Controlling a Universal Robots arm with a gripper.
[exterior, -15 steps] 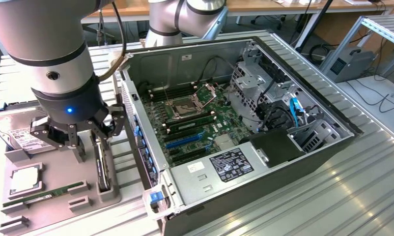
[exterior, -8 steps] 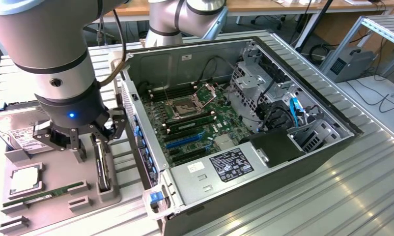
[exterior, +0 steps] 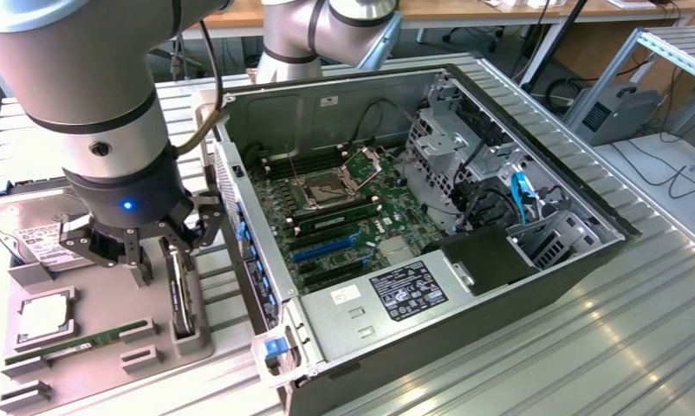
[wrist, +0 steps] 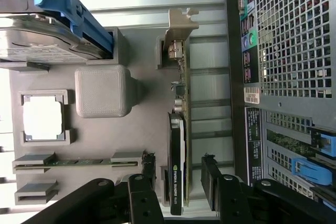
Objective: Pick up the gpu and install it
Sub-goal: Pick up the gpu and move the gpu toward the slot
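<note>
The hand [wrist: 178, 170], fingers apart, straddles the gpu [wrist: 178, 109] standing at the tray's [wrist: 147, 77] edge beside the computer case [wrist: 286, 40]. It seems untouched, so a good grasp squeezes the cooler [wrist: 176, 150] squarely.

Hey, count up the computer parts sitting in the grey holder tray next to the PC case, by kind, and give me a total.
Hard drive: 1
Processor chip: 1
RAM stick: 1
gpu: 1
Total: 4
</note>
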